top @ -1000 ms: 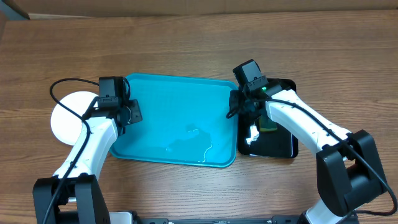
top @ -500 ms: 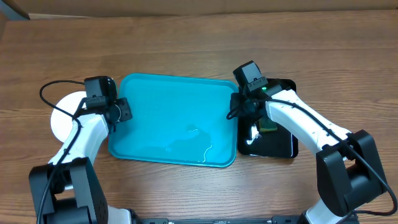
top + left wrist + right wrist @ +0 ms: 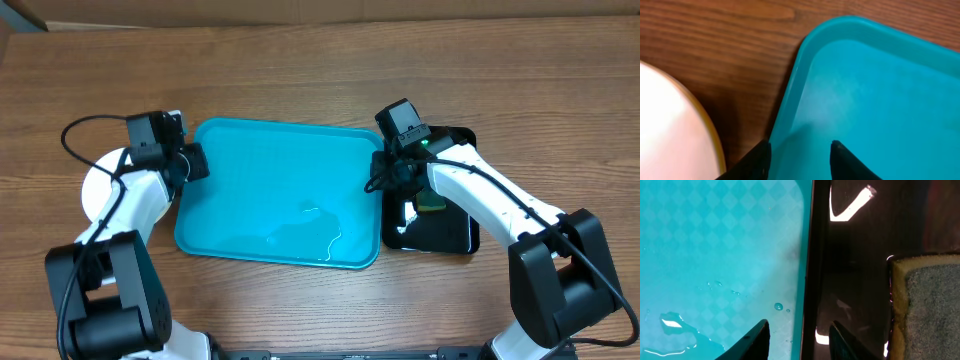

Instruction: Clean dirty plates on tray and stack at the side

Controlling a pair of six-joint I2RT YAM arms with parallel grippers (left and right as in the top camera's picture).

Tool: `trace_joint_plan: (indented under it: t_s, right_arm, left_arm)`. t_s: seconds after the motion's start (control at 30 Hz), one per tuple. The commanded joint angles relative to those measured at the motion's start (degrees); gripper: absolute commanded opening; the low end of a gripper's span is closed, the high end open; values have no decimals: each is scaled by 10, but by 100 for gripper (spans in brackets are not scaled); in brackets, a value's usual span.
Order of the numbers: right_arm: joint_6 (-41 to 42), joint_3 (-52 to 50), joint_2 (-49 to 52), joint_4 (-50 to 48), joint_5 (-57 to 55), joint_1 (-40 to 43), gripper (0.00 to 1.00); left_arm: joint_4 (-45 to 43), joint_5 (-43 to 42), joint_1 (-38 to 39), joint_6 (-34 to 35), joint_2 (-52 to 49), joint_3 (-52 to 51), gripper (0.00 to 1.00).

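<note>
The turquoise tray (image 3: 230,140) lies mid-table with no plate on it, only a little water (image 3: 310,228). The plates (image 3: 98,190) are stacked on the wood to its left: a white one (image 3: 667,132) on top, with a yellow-green edge (image 3: 716,147) showing under it. My left gripper (image 3: 192,163) hovers open over the tray's left rim (image 3: 790,95), nothing between its fingers (image 3: 840,157). On the other side, my right gripper (image 3: 379,180) stands open, its jaws either side of the tray's right rim (image 3: 801,280), holding nothing.
A glossy black tray (image 3: 455,238) sits against the turquoise tray's right side, with a yellow sponge with a grey scouring face (image 3: 932,305) on it. Cardboard lines the far edge of the wooden table (image 3: 320,70).
My left arm has swung left and toward the far side, from the tray's left edge up near its far-left corner, and its jaws have widened. The right arm has not moved.
</note>
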State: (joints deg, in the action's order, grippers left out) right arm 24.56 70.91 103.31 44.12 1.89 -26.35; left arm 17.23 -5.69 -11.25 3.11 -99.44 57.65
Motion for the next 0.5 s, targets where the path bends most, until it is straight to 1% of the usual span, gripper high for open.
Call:
trace_joint_plan:
  t_s: [0.0, 0.13, 0.23, 0.47]
  right_arm:
    - [-2, -5, 0, -3, 4, -3, 41]
    - [-4, -5, 0, 1, 4, -3, 40]
    - [-4, -5, 0, 6, 4, -3, 41]
    - [-4, -5, 0, 10, 4, -3, 41]
  left_arm:
    - [28, -29, -1, -33, -32, 59, 41]
    - [100, -35, -2, -59, -72, 133, 42]
    - [139, -53, -12, -77, -97, 165, 42]
    - [147, -95, -46, -77, -139, 168, 41]
